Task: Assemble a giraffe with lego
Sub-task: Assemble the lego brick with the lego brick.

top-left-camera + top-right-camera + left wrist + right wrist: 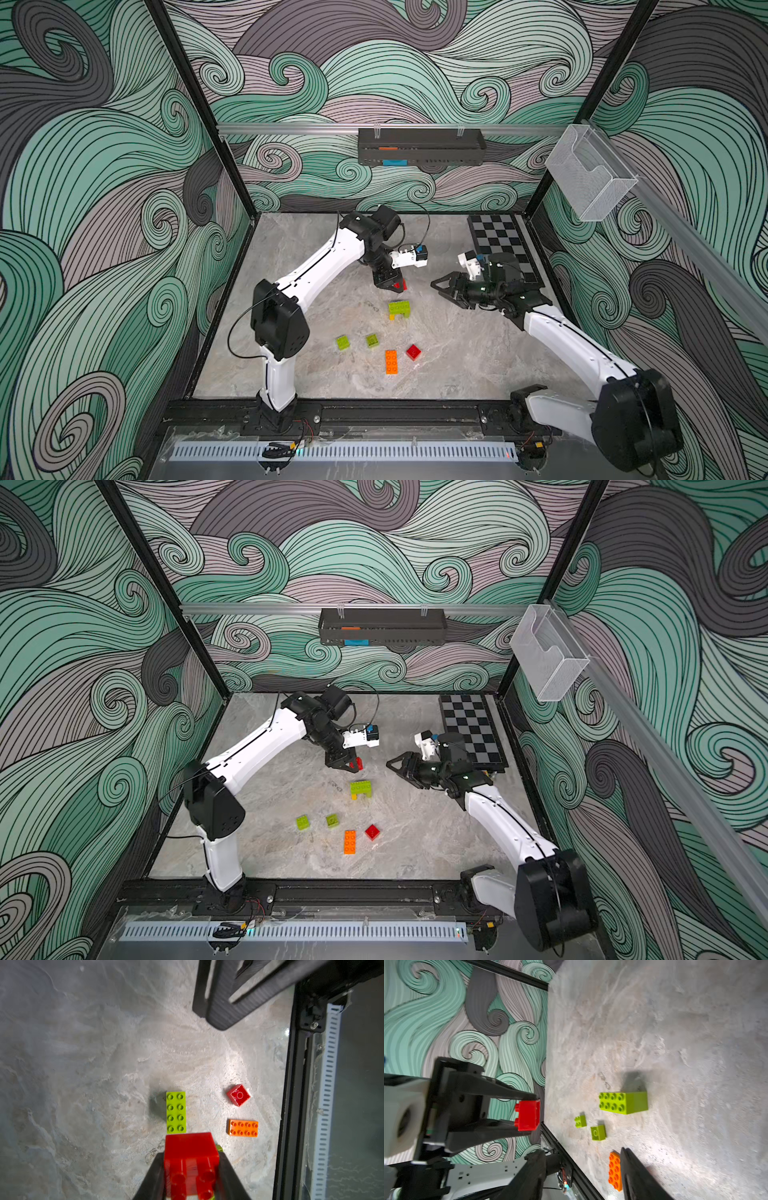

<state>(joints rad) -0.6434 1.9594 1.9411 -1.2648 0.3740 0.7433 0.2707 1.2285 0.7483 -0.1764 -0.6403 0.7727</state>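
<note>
In the black tray (436, 153) lies an orange piece (388, 148).

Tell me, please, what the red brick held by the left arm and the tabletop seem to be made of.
Red brick: hard glossy plastic, judging by its moulded studs and highlights. Tabletop: veined stone, or a laminate printed to look so; the marbled pattern and dull sheen leave that open.
</note>
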